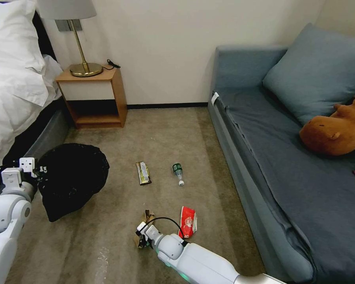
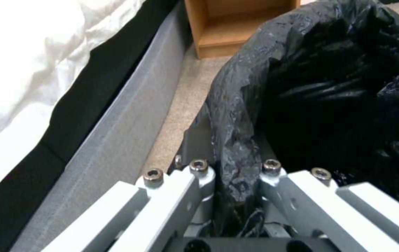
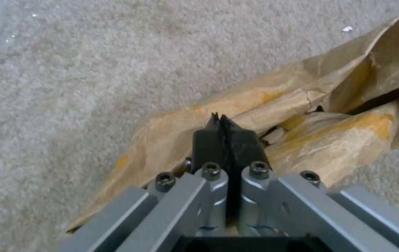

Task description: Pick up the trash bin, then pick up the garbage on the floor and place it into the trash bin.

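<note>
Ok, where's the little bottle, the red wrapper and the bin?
Bottle (image 1: 178,173): head view, on its clear body.
Red wrapper (image 1: 188,221): head view, on its middle.
Trash bin (image 1: 73,175): head view, on its black bag.

Both arms are glossy white with rounded joint housings; a green glow shows under the right arm at 6 o'clock. A black cable loops over the right wrist. The left gripper and right gripper have grey linkage bars, dark hex screws and black fingers.

Litter lying on floor between bed and sofa.
Trash bin sitting left by bed; bar wrapper lying left of bottle, paper bag left of snack wrapper.
</note>
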Available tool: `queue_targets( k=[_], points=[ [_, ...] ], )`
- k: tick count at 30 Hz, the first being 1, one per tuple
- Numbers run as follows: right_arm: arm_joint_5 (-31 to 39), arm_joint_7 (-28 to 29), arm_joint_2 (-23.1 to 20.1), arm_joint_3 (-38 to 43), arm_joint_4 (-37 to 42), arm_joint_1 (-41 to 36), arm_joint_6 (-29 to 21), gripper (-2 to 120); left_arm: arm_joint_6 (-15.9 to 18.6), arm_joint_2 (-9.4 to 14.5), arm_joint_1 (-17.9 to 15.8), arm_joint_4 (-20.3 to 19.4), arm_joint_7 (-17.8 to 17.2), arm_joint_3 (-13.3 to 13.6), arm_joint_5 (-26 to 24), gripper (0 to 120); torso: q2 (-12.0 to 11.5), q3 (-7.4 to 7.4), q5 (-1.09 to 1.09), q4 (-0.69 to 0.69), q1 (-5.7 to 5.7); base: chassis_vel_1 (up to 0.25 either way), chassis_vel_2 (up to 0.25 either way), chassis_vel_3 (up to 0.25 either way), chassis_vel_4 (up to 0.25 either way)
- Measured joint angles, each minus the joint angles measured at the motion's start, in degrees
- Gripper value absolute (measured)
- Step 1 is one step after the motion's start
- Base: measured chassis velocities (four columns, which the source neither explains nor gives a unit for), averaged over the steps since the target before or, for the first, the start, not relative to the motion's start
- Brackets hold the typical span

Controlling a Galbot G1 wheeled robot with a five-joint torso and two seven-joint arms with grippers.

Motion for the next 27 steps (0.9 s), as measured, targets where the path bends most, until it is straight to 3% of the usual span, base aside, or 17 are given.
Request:
queue_targets(
  k=[21,27],
  points=[
    [-0.72,-0.68,-1.3,-0.49,1.46,-0.11,-0.56,0,-0.28,-0.27,-0.18,0.7,0.15,-0.02,0.06,4,0.01,-0.01,0.0,-0.01,0.0,0.0,0.0,0.0,0.0],
    [-0.58,-0.83,-1.59,-1.02,2.17,0.12,-0.95,14,-0.29,-0.14,-0.22,0.72,0.18,-0.05,0.06,4,0.01,-0.01,0.0,-0.01,0.0,0.0,0.0,0.0,0.0]
  ],
)
